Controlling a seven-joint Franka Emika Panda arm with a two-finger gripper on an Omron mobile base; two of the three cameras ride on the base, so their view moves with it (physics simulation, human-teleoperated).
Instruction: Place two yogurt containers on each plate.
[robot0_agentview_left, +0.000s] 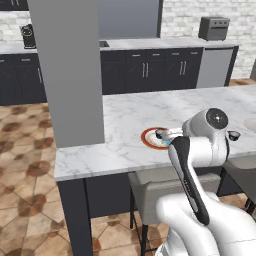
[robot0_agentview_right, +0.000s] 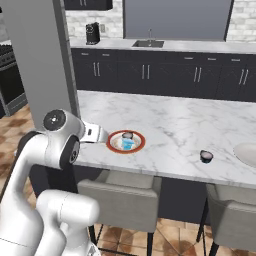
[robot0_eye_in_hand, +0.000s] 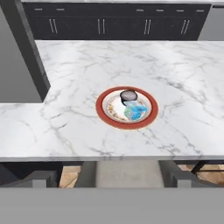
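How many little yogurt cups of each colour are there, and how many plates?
Dark yogurt cups: 2, one on the red-rimmed plate, one on the counter
Light blue yogurt cups: 1
Plates: 2, red-rimmed, pale one
Total: 5

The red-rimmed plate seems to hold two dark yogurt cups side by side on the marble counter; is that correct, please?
Not quite: the red-rimmed plate on the marble counter holds one dark yogurt cup and one light blue yogurt cup, side by side. The hand view shows it best.

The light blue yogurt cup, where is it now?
The light blue yogurt cup lies on the red-rimmed plate, beside the dark cup, on the marble counter.
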